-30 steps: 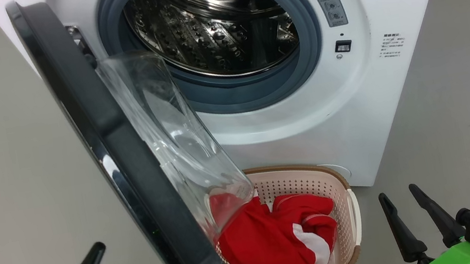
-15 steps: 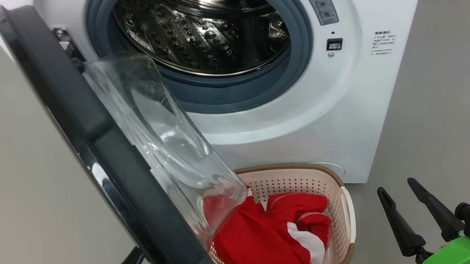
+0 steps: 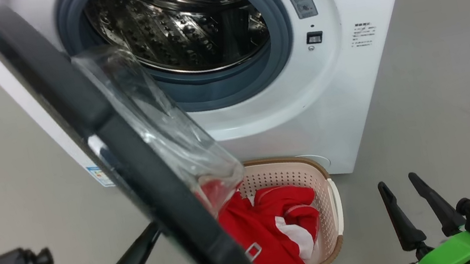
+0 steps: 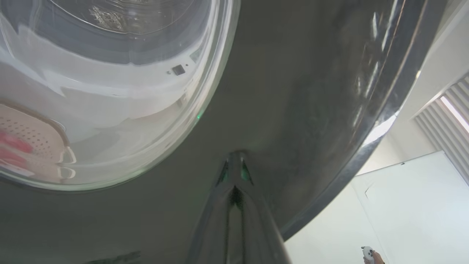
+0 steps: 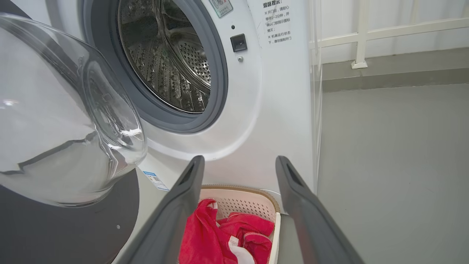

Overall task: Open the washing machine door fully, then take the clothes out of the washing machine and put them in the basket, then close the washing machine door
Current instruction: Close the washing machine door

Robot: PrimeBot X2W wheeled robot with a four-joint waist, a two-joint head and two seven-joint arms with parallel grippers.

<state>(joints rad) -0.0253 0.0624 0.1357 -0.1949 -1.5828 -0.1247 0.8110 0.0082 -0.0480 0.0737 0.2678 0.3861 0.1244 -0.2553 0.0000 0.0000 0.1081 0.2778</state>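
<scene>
Head view: clothes (image 3: 270,226) are in the basket (image 3: 279,161), so left gripper (image 3: 147,237), fingers together, pushes the washing machine door (image 3: 142,176) closed; right gripper (image 3: 397,180) fingers wide, empty.

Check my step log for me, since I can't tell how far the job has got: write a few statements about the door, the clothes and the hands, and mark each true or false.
1. The clothes lie in the basket. True.
2. A red garment is in the drum. False: what shows of the drum is bare steel.
3. The washing machine door is shut. False: it stands open, with its glass bowl over the basket's near end.
4. The right hand is open and holds nothing. True.
5. The left hand grips the door's edge. False: its fingers are together, and their tip seems to touch the door's outer face.
</scene>
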